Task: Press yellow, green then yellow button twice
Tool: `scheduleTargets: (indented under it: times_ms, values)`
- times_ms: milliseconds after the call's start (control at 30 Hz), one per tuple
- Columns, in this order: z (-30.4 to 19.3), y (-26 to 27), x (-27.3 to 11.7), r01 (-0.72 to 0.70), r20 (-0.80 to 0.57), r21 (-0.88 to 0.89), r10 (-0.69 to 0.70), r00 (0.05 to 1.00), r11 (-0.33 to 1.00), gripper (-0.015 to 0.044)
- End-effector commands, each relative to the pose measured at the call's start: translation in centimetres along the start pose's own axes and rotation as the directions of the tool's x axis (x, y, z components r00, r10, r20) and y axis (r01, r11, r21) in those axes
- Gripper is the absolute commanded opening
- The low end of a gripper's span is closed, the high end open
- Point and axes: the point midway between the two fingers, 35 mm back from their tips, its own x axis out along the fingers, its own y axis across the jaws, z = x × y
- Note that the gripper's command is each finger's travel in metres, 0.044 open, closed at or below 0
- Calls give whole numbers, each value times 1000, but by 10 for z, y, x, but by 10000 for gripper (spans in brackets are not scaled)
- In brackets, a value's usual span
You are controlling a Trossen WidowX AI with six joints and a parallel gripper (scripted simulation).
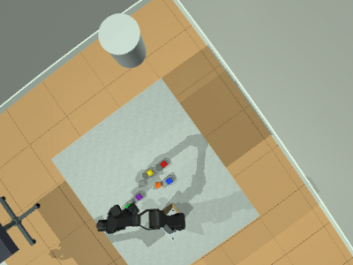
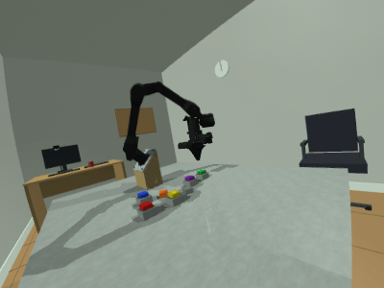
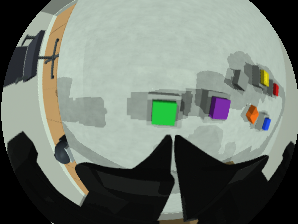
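Gripper (image 2: pixel 197 156): fingers closed, holding nothing, hovering above the green button (image 3: pixel 164 112).
Purple button (image 3: pixel 220 107): at 3 o'clock of green.

Grey-green walls with a round wall clock (image 2: pixel 221 68); wooden desk (image 2: pixel 72 180) bearing a monitor (image 2: pixel 60 157); black armchair (image 2: pixel 334 141); tan tiled floor (image 1: pixel 66 93).

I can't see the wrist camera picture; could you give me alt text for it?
A round fisheye view looks down on a grey table, where the shut black gripper hangs above and apart from a green button. A purple button sits beside the green one, with orange, blue, yellow and red pieces farther off.
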Motion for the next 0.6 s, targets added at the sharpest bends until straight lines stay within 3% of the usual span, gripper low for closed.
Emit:
scheduleTargets:
  times_ms: [0, 233, 567]
  values:
    - [3, 3, -32, -27, 17, 15, 27, 1000, 1000, 20]
    - [20, -16, -37, -45, 14, 16, 45, 999, 999, 20]
    - [94, -173, -36, -63, 21, 29, 62, 998, 998, 20]
